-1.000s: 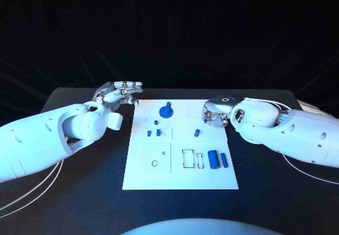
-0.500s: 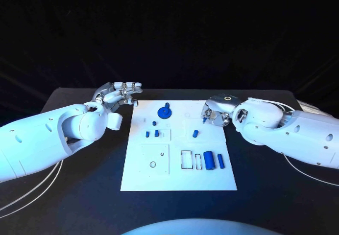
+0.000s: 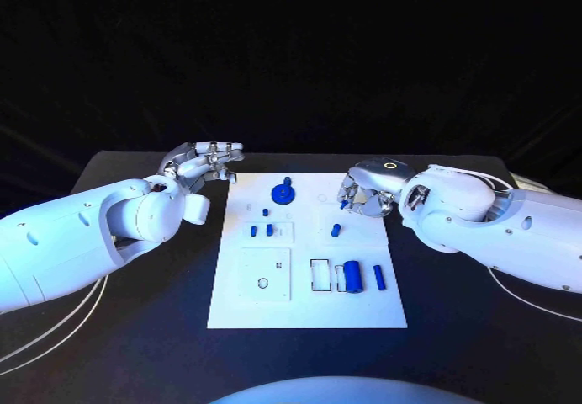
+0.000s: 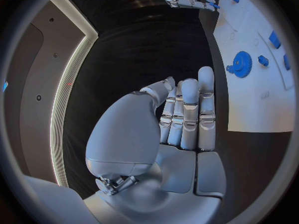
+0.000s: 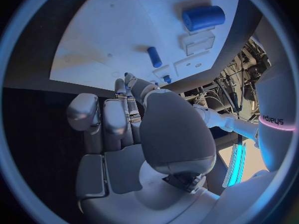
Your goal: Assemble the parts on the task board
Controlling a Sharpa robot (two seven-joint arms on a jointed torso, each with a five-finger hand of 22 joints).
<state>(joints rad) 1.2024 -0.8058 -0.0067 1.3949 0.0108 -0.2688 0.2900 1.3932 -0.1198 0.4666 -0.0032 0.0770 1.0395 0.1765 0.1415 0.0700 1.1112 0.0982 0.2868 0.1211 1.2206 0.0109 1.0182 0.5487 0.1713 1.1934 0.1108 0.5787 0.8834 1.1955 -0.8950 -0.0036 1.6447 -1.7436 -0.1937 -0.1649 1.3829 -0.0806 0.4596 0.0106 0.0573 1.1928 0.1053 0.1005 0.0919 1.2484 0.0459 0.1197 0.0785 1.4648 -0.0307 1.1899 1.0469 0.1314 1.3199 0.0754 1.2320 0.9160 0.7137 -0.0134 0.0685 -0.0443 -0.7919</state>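
White task board (image 3: 243,311) carries a blue gear (image 3: 282,194) and blue cylinder (image 3: 353,275); right hand (image 3: 364,195) pinches a small blue peg (image 3: 346,203), left hand (image 3: 206,160) curled, holding nothing.

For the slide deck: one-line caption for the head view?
Right robot hand pinches a small blue part above the task board; left robot hand hovers empty beside the board's far left corner.

Black surface (image 3: 145,337), dark and matte, reaching to the far edge under both arms. Directly on it, at centre: white task board (image 3: 309,311), rectangular, lying flat, long side running away from the robot. Thin pale cables (image 3: 55,332) trailing across the near left part.
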